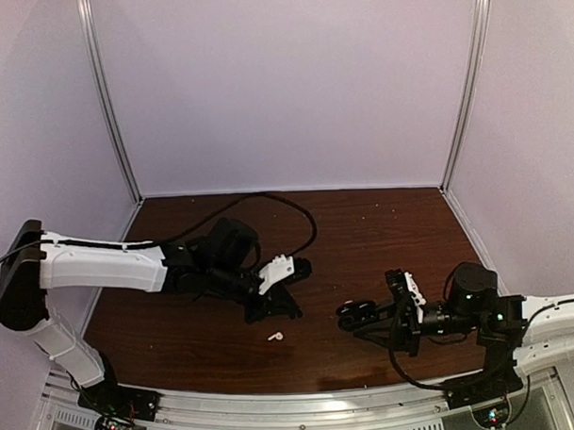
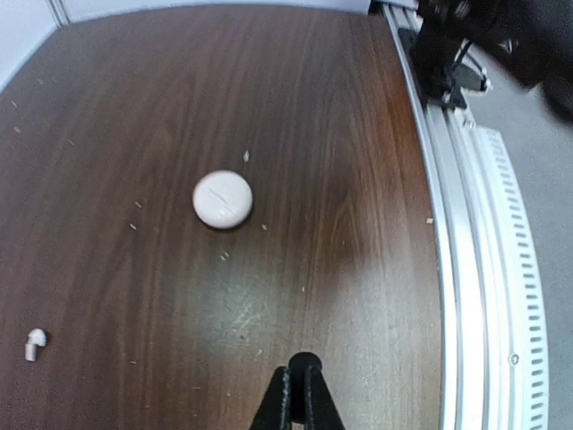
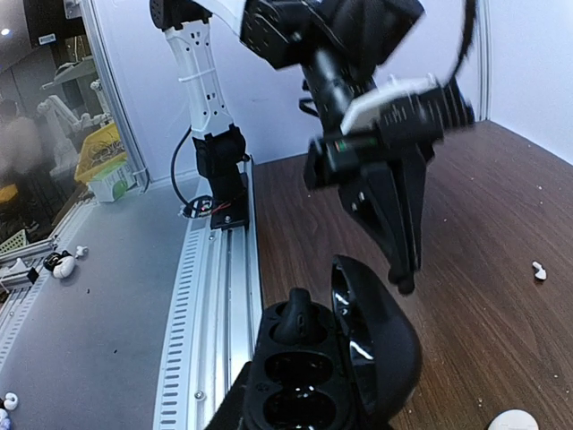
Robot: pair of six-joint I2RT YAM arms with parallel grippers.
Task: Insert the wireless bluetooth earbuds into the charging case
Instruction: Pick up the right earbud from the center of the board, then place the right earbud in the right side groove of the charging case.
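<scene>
My left gripper [image 2: 302,372] is clenched: in its wrist view the 2 fingers pinch a small black rounded thing, most likely an earbud, between their tips. It hangs over the table [image 1: 382,231] near the middle, pointing down at a slant.

My right gripper [image 1: 364,316] is clamped on the case [image 3: 309,367], a black one, held off the wood at the right of centre. Its lid stands open, and from the right wrist I look into 2 dark sockets in the base. A black lump sits at the far end of the base; I cannot tell whether it is an earbud or part of the hinge.

1 white earbud [image 1: 275,336] lies loose on the table, just nearer the arm bases than the left gripper's tip and to the left of the case, touching neither. In the left wrist view it sits at the lower left edge, well apart from a white disc [image 2: 223,199] that lies flat on the wood ahead of the fingers. The right wrist view catches both, the disc at the bottom right corner. I see no second white earbud on the wood from any camera.
</scene>
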